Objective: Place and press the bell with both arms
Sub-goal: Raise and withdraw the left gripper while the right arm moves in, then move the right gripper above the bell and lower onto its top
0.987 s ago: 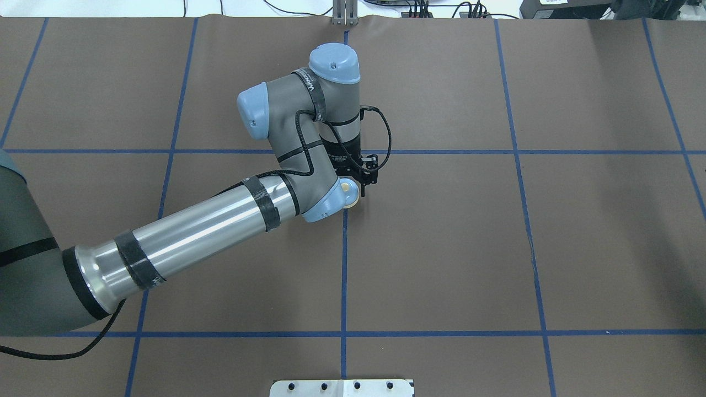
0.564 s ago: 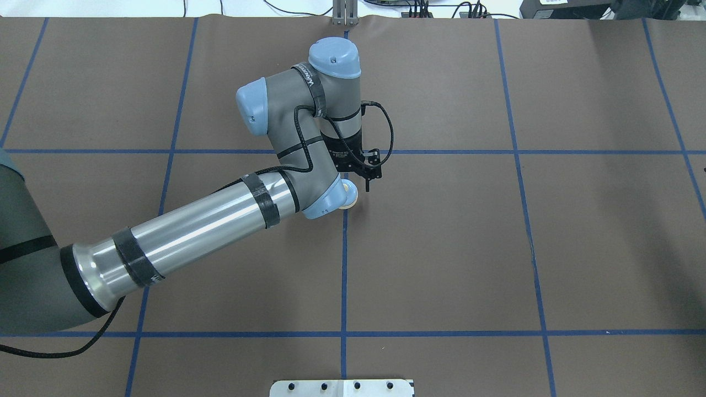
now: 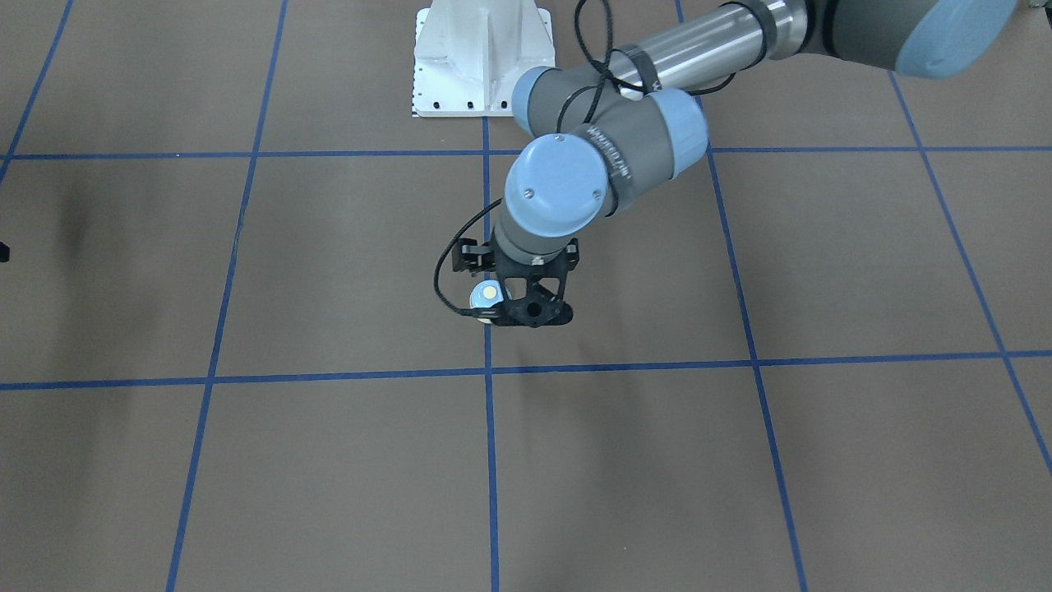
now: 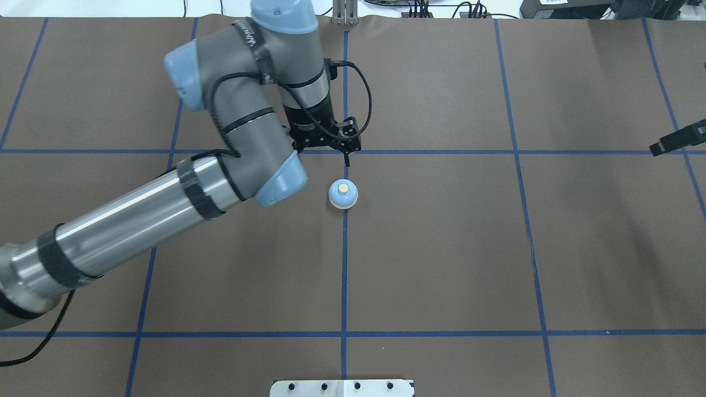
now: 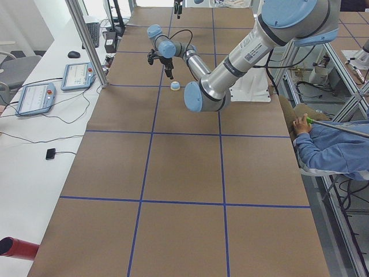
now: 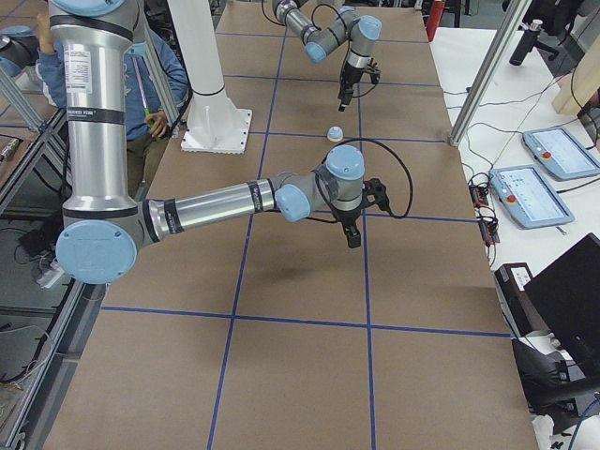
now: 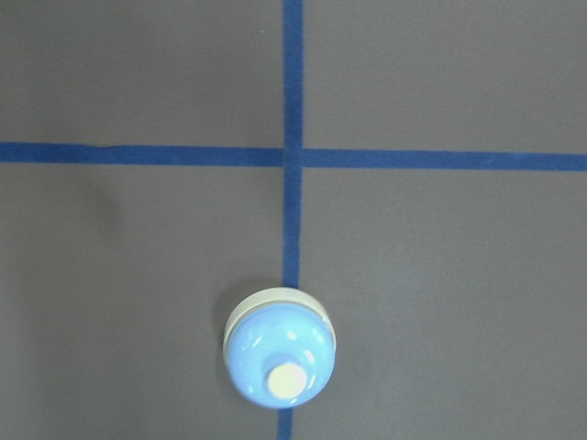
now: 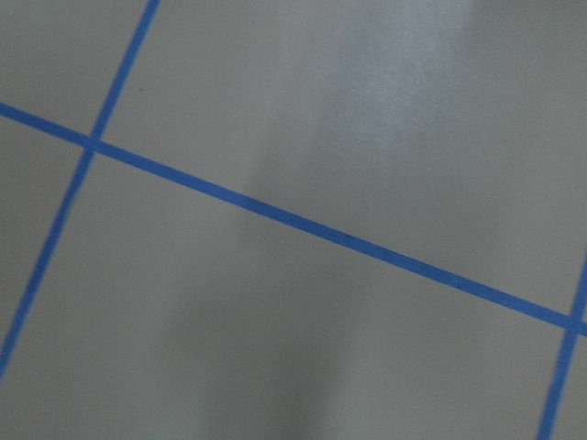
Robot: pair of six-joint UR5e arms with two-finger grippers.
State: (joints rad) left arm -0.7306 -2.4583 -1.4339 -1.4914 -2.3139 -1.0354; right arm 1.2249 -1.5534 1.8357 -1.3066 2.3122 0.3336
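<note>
Light-blue and cream, the bell [image 4: 343, 194] stands free on the table [image 4: 441, 248] astride a blue tape line [image 4: 344, 259], likely light, rigid and slick-domed, best gripped low at its base, the left pincer [image 3: 526, 314] hanging spread and empty nearby, the right pincer [image 4: 659, 146] also spread and empty.

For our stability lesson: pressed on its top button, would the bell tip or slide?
Probably won't tip: the bell sits flat on a base wider than its dome. Pushed sideways it may slide; nothing grips it.
</note>
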